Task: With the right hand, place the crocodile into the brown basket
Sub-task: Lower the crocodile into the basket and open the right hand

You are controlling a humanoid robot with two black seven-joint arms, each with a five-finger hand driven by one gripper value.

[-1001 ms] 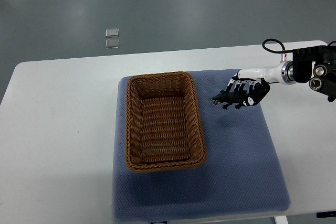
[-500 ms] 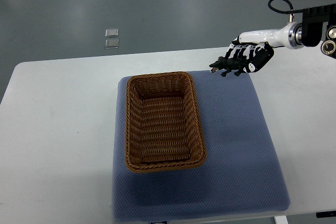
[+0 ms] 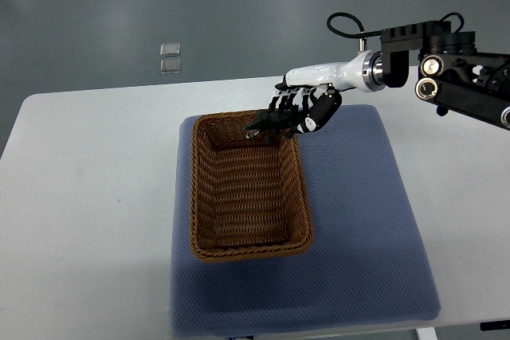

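Top view, step in hand: The carry was in its last stretch, with the crocodile (image 3: 267, 123) held up and not yet released into the brown basket (image 3: 194, 189).
Top view, right hand: The right hand (image 3: 307, 107) reached in from the upper right of the frame, its fingers curled down around the toy's rear half.
Top view, crocodile: It hung over the basket's upper right corner, about at the far rim, with its head pointing toward the left of the frame.
Top view, crocodile against hand: The body stuck out to the left of the fingers, just below and left of the palm.
Top view, basket: It lay empty on the left part of the blue mat (image 3: 358, 212), on the white table (image 3: 88, 197).
Top view, next move: By my judgement, the hand needed to go a little further toward the basket's middle, lower, and then let its fingers spread.
Top view, left hand: It did not show.
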